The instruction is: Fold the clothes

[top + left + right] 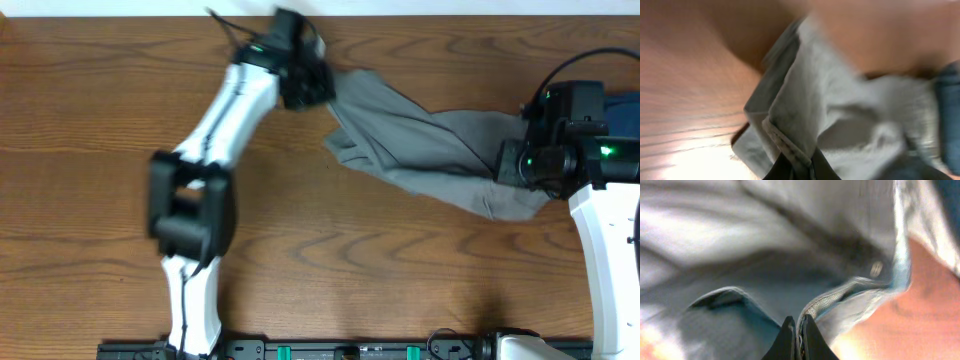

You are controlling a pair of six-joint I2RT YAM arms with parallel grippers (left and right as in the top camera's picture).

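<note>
With the left gripper (305, 88) and right gripper (515, 165) each clamped on an end of the shorts (420, 150) (bunched between them) near the table's (100, 100) far right corner, both should lift together and evenly so neither pinch slips.

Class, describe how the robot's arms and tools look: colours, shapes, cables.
The left arm and right arm are white tubes with bulky black joints and black cables; green lights glow at the right wrist. The left tool and right tool have slim dark fingers.
</note>
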